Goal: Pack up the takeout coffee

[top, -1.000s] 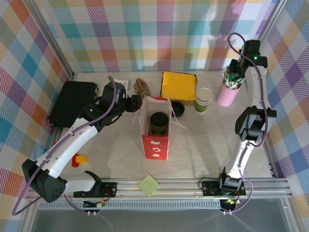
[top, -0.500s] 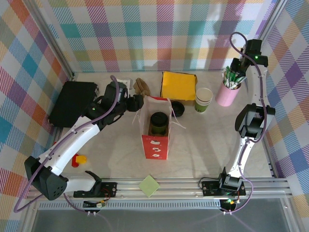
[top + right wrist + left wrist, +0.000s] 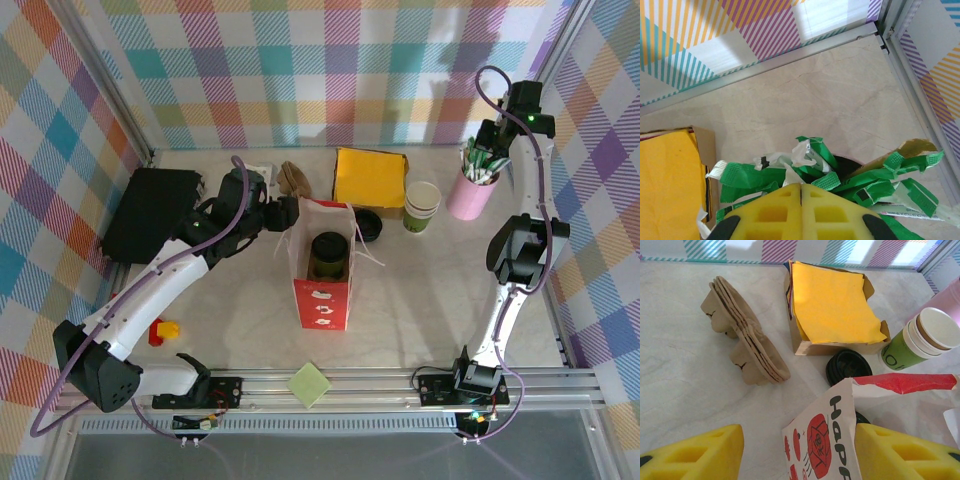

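Red paper bag (image 3: 322,285): upright with its mouth open, directly ahead of my left claw. Its near rim stands between that claw's pads.
Left claw (image 3: 280,215): jaws set wide; the bag's rim panel lies close against one pad and clear of the other.
Tall pink cup (image 3: 468,195): directly beneath my right claw, holding green-tipped sticks (image 3: 815,170).
Right claw (image 3: 801,197): pads pressed together, nothing seen between them.
Small green paper cup with round black lid (image 3: 328,250): the takeout coffee, standing inside the bag, just past my left fingertips.
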`<state>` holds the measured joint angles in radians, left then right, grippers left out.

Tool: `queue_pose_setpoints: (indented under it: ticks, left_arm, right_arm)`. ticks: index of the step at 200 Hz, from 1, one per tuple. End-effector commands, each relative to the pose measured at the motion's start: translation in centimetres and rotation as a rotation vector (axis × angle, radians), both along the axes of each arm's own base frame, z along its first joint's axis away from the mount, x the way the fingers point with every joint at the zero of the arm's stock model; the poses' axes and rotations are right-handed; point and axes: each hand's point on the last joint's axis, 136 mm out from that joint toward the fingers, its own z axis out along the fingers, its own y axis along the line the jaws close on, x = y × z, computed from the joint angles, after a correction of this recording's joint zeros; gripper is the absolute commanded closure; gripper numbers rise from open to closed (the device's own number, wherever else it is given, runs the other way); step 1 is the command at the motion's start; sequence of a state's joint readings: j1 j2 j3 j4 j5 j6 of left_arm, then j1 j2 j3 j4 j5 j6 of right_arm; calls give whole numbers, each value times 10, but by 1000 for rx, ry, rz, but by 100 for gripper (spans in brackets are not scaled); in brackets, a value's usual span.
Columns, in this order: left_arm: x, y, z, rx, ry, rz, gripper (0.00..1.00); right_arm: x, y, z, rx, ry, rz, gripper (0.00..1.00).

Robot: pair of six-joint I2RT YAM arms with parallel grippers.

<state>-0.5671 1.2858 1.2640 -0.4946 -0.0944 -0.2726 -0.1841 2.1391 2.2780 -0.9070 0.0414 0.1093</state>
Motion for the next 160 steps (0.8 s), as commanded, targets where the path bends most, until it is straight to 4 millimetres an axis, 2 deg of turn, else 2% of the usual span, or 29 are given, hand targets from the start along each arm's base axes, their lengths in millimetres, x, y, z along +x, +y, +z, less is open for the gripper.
queue_pose_setpoints:
  ticks: [1,42,112,129,160]
  left_arm:
    - [0,-2,11,-24,-21,-2,40]
    - [-4,-1,18,-32,-37,-5,40]
    - [-15,1,25,-36,-52,-9,41]
    - [-18,3,24,-34,-48,-4,41]
    - [-25,8,23,-38,-49,4,41]
  right_arm:
    - [-11,-2,33,-27,-48,8,98]
    - [-37,3,75,-41,-109,13,100]
    - [-91,27,164,-20,-283,61,100]
    - [-94,28,170,-31,-298,70,100]
    - [-85,23,149,-44,-249,71,100]
